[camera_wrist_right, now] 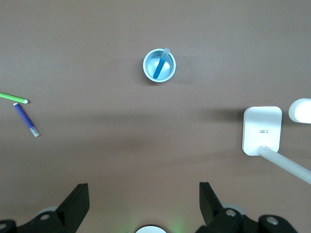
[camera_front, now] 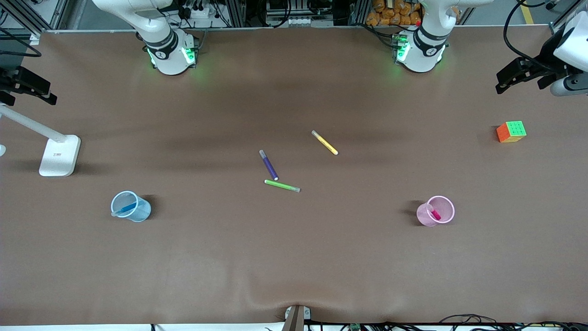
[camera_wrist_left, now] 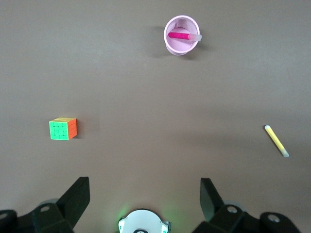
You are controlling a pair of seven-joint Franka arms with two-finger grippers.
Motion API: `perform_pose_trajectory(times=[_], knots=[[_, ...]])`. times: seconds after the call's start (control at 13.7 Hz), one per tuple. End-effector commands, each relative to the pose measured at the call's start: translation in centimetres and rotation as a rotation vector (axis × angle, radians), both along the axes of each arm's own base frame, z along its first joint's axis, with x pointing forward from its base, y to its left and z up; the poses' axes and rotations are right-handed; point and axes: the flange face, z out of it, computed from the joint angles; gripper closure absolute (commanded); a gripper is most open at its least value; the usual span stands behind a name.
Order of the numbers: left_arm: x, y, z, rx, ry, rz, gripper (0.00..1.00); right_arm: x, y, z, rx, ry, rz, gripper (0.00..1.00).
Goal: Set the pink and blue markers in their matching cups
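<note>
The pink marker [camera_front: 434, 213] stands tilted inside the pale pink cup [camera_front: 425, 217], toward the left arm's end of the table; both also show in the left wrist view, marker [camera_wrist_left: 180, 35] in cup [camera_wrist_left: 181, 49]. The blue marker [camera_front: 127, 208] leans inside the light blue cup [camera_front: 140, 213], toward the right arm's end; the right wrist view shows marker [camera_wrist_right: 159, 69] and cup [camera_wrist_right: 146, 65]. My left gripper [camera_wrist_left: 145, 187] and right gripper [camera_wrist_right: 144, 191] are both held high above the table near their bases, open and empty, and wait.
A purple marker [camera_front: 268, 165], a green marker [camera_front: 281, 185] and a yellow marker [camera_front: 325, 142] lie loose mid-table. A colourful puzzle cube [camera_front: 511, 131] sits toward the left arm's end. A white lamp base [camera_front: 59, 156] stands toward the right arm's end.
</note>
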Motion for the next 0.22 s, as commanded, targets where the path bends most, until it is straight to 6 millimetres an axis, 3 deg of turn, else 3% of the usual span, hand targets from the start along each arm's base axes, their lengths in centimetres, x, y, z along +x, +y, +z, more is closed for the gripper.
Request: perform_pose_trajectory(times=[0.0, 0.15], knots=[[-0.02, 0.11, 0.50, -0.005, 0.007, -0.018, 0.00, -0.10, -0.01, 0.09, 0.000, 0.000, 0.011, 0.00], [-0.02, 0.11, 0.50, -0.005, 0.007, -0.018, 0.00, -0.11, -0.17, 0.09, -0.001, 0.000, 0.006, 0.00]])
